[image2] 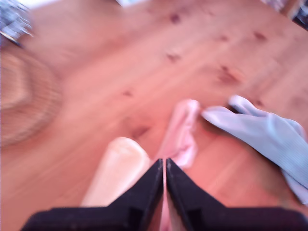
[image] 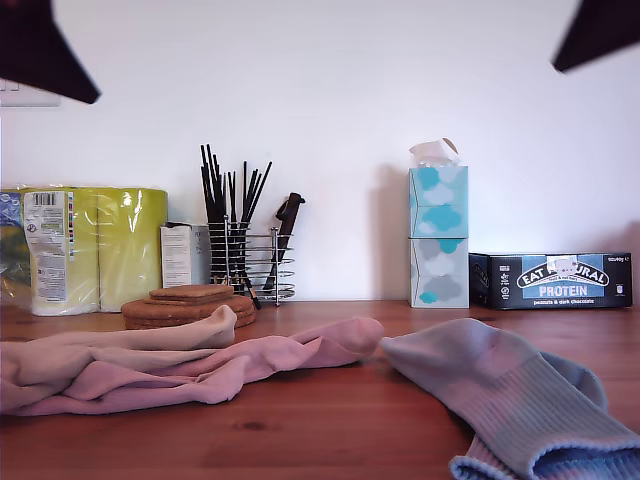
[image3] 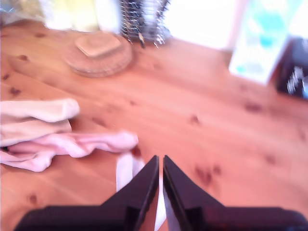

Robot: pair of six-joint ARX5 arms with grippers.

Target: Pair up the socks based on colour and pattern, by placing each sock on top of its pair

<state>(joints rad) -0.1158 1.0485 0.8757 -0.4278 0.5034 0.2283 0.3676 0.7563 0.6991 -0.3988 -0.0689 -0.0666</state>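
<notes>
On the wooden tabletop [image: 330,420], the pink socks [image: 200,375] are seen lying in a loose heap toward the exterior view's left, with a beige sock [image: 150,335] draped along their top. The blue-lavender socks [image: 520,400] are spread toward the exterior view's right, their toe end just beside the pink toe. Behind them, stacked cork coasters [image: 190,305], a wire utensil holder [image: 250,262], a tissue box [image: 438,235] and a protein bar box [image: 552,280] are lined against the wall.

My first gripper [image2: 164,168] is held above the pink and beige socks, its jaws pressed together with nothing between them. My second gripper [image3: 160,166] is likewise seen with jaws closed and empty, above a pale sock end [image3: 126,173].
</notes>
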